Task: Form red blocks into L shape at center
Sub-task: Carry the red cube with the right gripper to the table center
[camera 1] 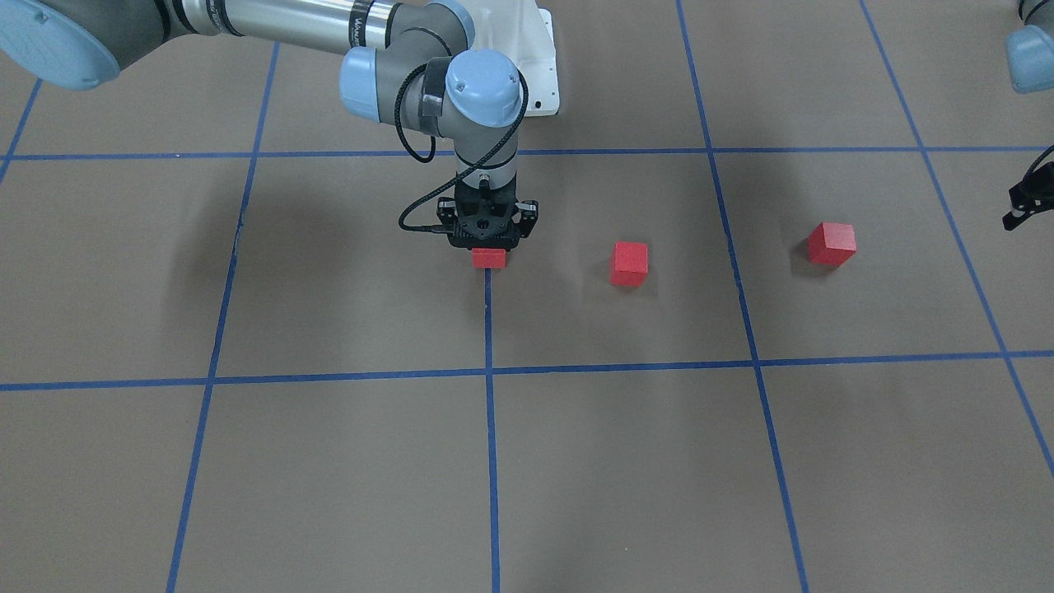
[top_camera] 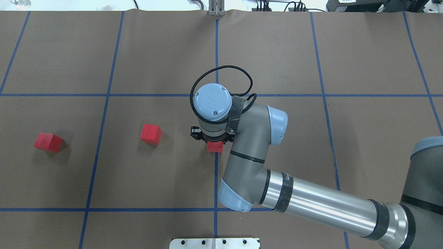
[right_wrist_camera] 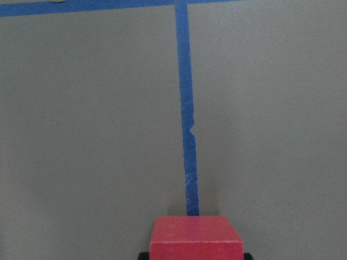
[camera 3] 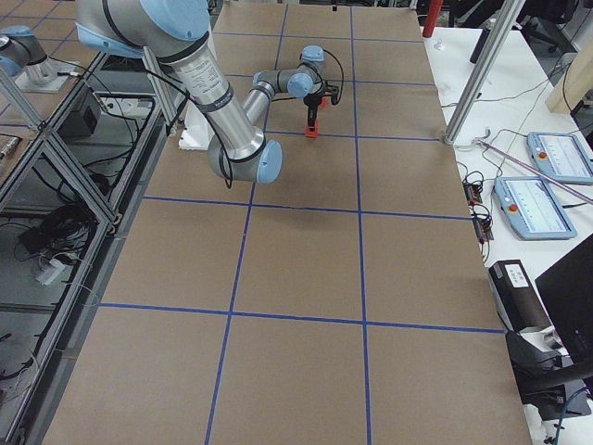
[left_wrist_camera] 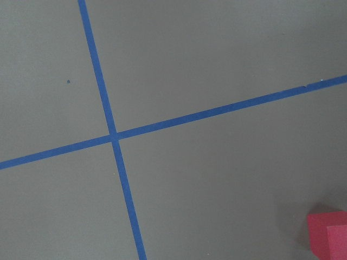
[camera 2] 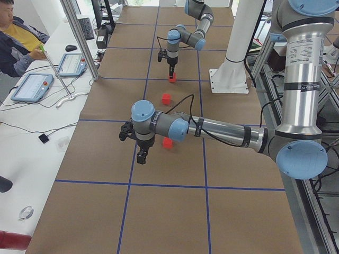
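Three red blocks show. One red block (camera 1: 488, 258) (top_camera: 215, 147) (right_wrist_camera: 196, 237) is at the center, on the middle blue tape line (camera 1: 488, 317), with my right gripper (camera 1: 492, 244) (top_camera: 211, 139) straight above it and shut on its sides. A second block (camera 1: 629, 263) (top_camera: 151, 134) lies a short way toward my left. The third block (camera 1: 832, 244) (top_camera: 48, 142) (left_wrist_camera: 329, 235) lies farther left, near my left gripper (camera 1: 1021, 206), which shows whole in the left view. That one is open.
Brown paper with a blue tape grid (top_camera: 104, 95) covers the table. The white robot base (camera 1: 539, 74) stands just behind the right gripper. In the exterior left view a person (camera 2: 16, 39) sits at a side desk with tablets (camera 2: 32, 87).
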